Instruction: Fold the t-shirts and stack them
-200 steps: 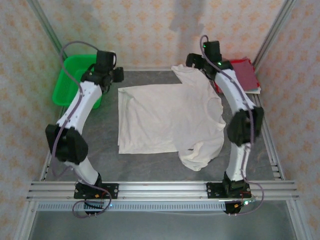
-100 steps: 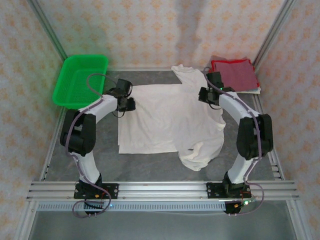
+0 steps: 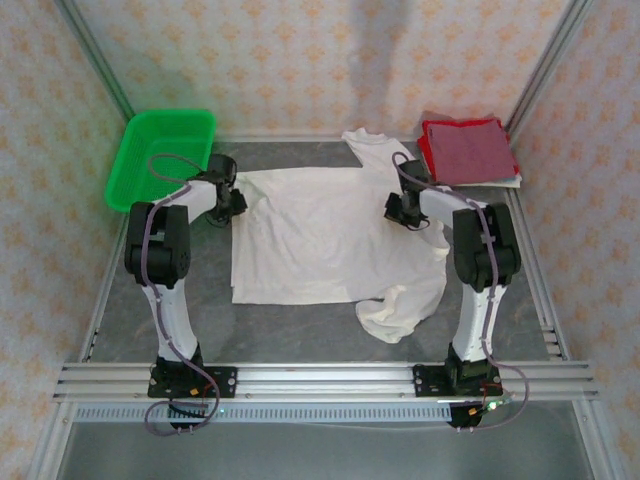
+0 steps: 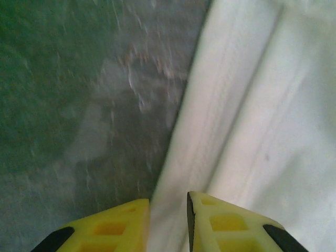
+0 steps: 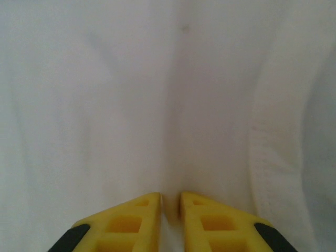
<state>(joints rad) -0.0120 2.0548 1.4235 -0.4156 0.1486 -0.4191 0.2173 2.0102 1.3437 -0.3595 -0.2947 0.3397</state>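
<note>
A white t-shirt (image 3: 330,235) lies spread on the grey table, plain side up, one sleeve bunched at the front right. My left gripper (image 3: 228,200) is at its back left corner. In the left wrist view the yellow fingers (image 4: 123,226) of the left gripper (image 4: 168,210) are closed on the shirt's hemmed edge (image 4: 231,121). My right gripper (image 3: 400,212) sits on the shirt near the collar. In the right wrist view the right gripper (image 5: 170,202) pinches a ridge of white cloth (image 5: 105,105). A dark red t-shirt (image 3: 467,152), folded square, lies at the back right.
A green mesh basket (image 3: 162,156) stands at the back left corner, just behind the left arm. Bare grey table (image 3: 300,330) runs along the front of the shirt. Metal frame posts and patterned walls close in the sides and back.
Both arms swung down from the back onto the white t-shirt. Both grippers narrowed onto the cloth. The shirt's back left corner has shifted slightly left.
</note>
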